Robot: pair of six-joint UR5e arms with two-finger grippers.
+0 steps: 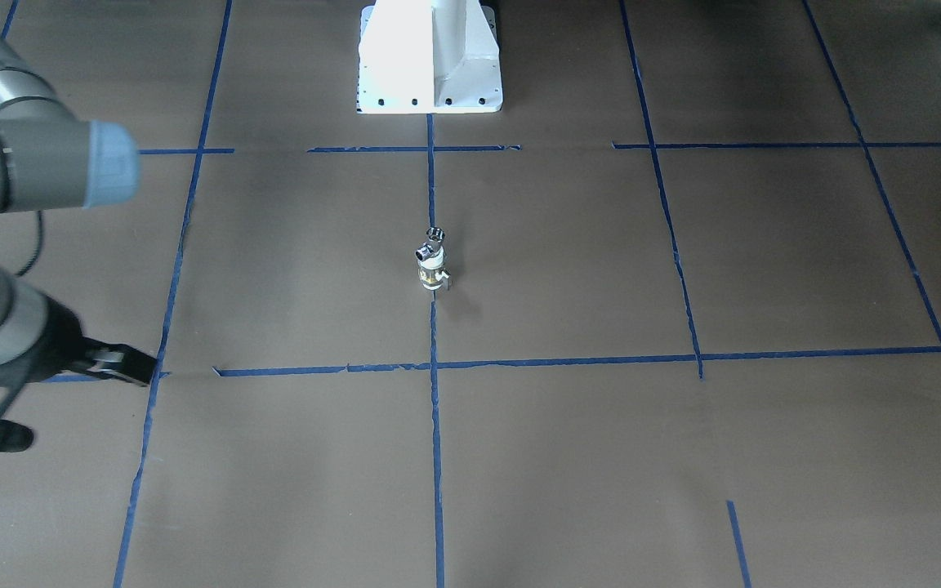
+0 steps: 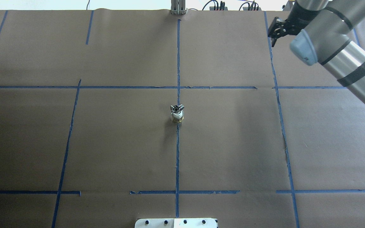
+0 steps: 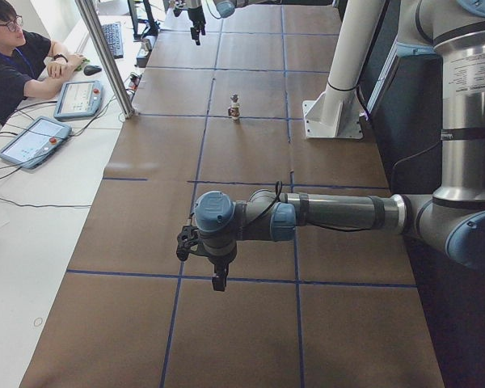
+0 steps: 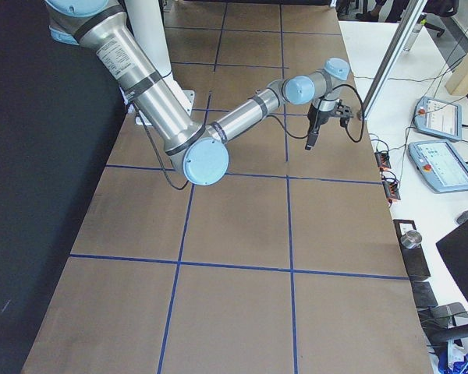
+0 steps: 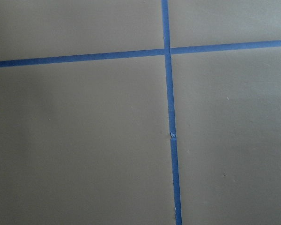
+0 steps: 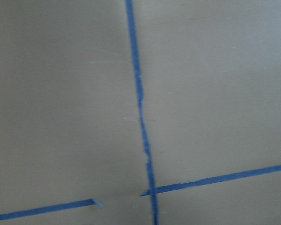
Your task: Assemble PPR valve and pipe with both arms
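Facing the robot, we see the pipe (image 1: 431,247) seated atop the upright PPR valve (image 1: 432,276) at the centre of the table (image 1: 642,457). The right gripper (image 1: 140,371) is far left, and we cannot tell how its jaws stand. Overhead shows no more. From the left end, the left gripper (image 3: 219,280) hangs near, its jaws equally unclear.

Matt brown paper (image 2: 233,142) lies smooth, crossed by blue tape (image 2: 177,158). The pipe (image 1: 430,247) is glossy chrome metal; the valve (image 1: 433,273) shows white plastic and yellow brass.

Brown table cover (image 2: 122,142), blue tape grid (image 2: 177,152); chrome pipe (image 2: 177,108); white-and-brass PPR valve (image 2: 178,118).
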